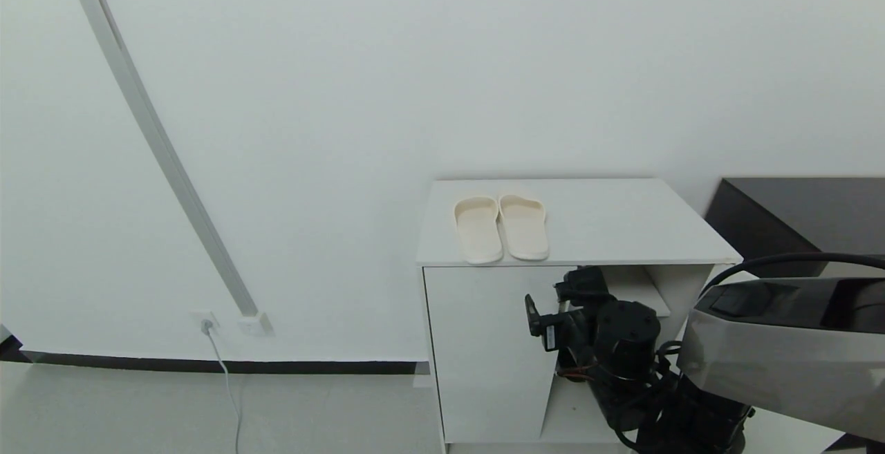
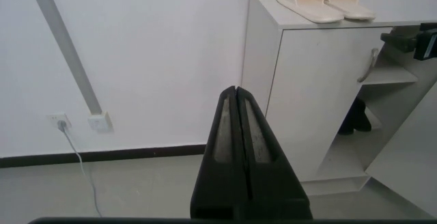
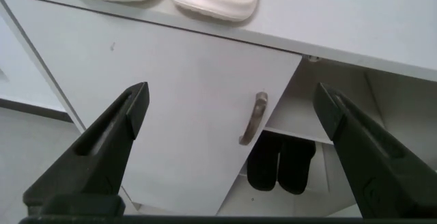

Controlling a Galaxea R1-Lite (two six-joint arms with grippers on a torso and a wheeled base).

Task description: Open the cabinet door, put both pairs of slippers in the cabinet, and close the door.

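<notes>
While the cream slippers (image 1: 501, 227) lie side by side on top of the cabinet (image 1: 608, 222), black slippers (image 3: 281, 164) sit in its open lower compartment, past the door (image 1: 484, 343). The right gripper (image 3: 232, 93) hangs wide open and empty before the handle (image 3: 254, 118). The left gripper (image 2: 237, 98), well left of the cabinet, is closed on nothing.

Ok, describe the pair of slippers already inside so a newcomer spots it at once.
Find the white cabinet by the wall, open on its right side. In the compartment below its inner shelf stands a black pair. It is dark and inside, unlike the cream pair lying on top.
</notes>
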